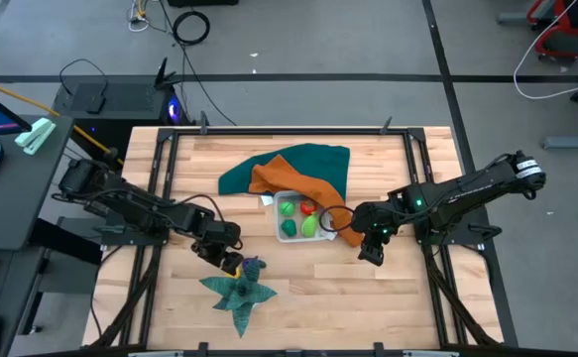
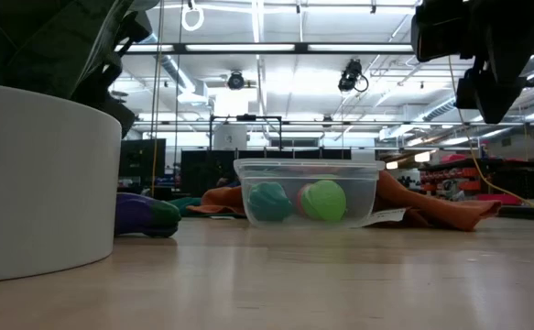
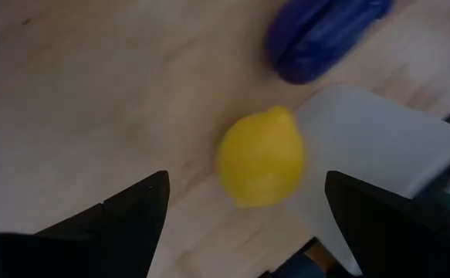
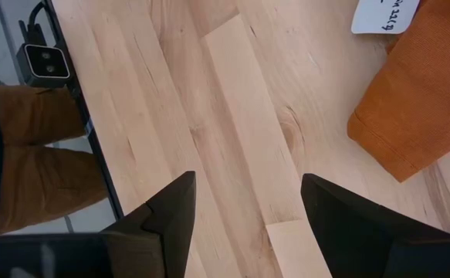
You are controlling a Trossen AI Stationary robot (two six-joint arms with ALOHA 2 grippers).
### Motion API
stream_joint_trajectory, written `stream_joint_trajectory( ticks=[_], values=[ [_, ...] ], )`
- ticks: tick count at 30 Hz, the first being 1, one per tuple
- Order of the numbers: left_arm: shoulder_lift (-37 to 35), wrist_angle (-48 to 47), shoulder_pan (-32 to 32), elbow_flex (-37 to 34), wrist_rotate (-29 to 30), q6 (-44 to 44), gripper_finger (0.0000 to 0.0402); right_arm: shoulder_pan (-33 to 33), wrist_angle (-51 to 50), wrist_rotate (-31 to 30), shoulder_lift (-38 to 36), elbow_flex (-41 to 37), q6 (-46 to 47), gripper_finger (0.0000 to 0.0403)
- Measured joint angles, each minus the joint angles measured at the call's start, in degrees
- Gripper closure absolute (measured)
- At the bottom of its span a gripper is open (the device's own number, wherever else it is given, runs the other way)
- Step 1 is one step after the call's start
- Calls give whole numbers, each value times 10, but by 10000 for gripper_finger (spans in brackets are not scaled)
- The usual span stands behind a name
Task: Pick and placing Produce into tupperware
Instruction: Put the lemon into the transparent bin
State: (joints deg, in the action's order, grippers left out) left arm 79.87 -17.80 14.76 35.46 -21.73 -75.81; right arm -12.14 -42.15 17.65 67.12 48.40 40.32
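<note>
A yellow lemon (image 3: 261,157) lies on the wooden table beside a white pot (image 3: 371,147); whether it touches the pot I cannot tell. A purple eggplant (image 3: 325,35) lies just beyond. My left gripper (image 3: 245,177) hovers open over the lemon, one finger on either side, touching nothing; in the high view it is (image 1: 229,261). The clear tupperware (image 1: 301,218) stands mid-table and holds green and red produce (image 2: 324,200). My right gripper (image 1: 371,253) hangs open over bare wood to the tupperware's right.
The white pot (image 2: 38,174) carries star-shaped dark green cloth leaves (image 1: 239,290) near the table's front left. An orange cloth (image 1: 289,183) and a teal cloth (image 1: 298,159) lie behind the tupperware. A white label (image 4: 385,14) shows by the orange cloth. Bare wood lies at the front right.
</note>
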Motion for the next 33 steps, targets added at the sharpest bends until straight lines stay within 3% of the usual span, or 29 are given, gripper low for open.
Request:
stream_joint_trajectory(
  ticks=[12,26,33],
  values=[
    [43,65,9,0,0,-16,47,0,0,0,0,0,0,204],
    [46,69,13,0,1,-20,47,0,0,-1,0,0,-6,204],
    [46,69,12,0,0,-19,72,0,0,-1,0,0,-10,204]
  ],
)
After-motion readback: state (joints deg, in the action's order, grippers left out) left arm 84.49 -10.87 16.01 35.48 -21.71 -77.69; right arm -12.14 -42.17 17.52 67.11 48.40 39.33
